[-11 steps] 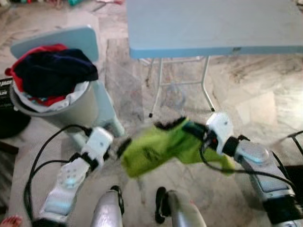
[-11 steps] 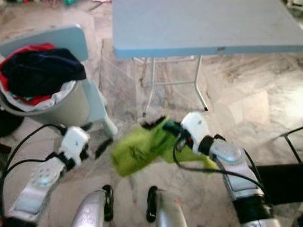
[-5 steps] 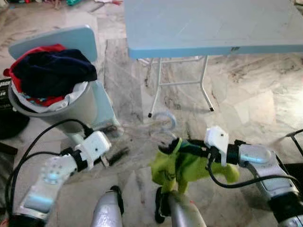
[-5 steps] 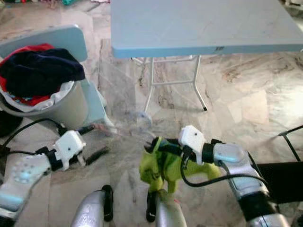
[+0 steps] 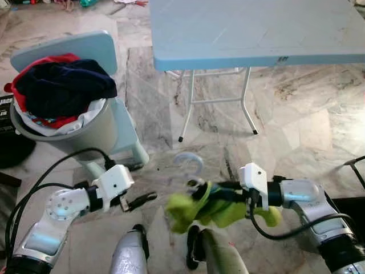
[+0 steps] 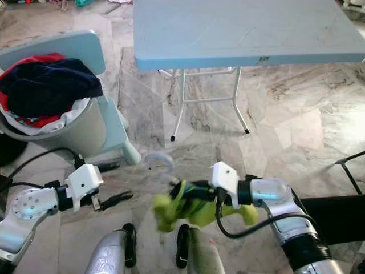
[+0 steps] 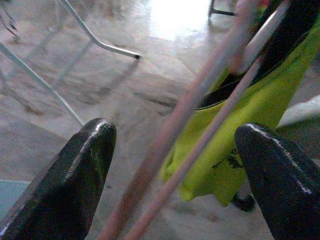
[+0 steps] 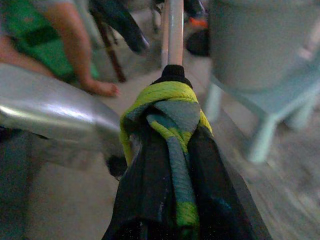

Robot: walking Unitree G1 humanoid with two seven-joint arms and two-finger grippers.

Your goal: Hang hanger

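A lime-green garment (image 5: 197, 208) hangs on a pale hanger whose hook (image 5: 188, 162) sticks up above it, low over the marble floor in front of my legs. My right gripper (image 5: 214, 187) is shut on the garment's collar and the hanger; in the right wrist view the black fingers (image 8: 150, 170) pinch the green cloth (image 8: 172, 107) with the hanger rod (image 8: 172, 30) running beyond. My left gripper (image 5: 142, 200) stands open just left of the garment. In the left wrist view the hanger's pinkish bars (image 7: 200, 125) cross between its fingers (image 7: 75, 170), the green cloth (image 7: 250, 120) behind.
A grey laundry basket (image 5: 85, 134) heaped with navy and red clothes stands on a light blue chair (image 5: 85, 48) at the left. A folding table (image 5: 251, 28) with thin metal legs (image 5: 188, 108) is ahead. A person's leg and bare foot (image 8: 97, 86) show nearby.
The right gripper has swung the garment left and lower, toward the left gripper; the cloth is blurred from moving. The left gripper has shifted slightly back toward me, still open.
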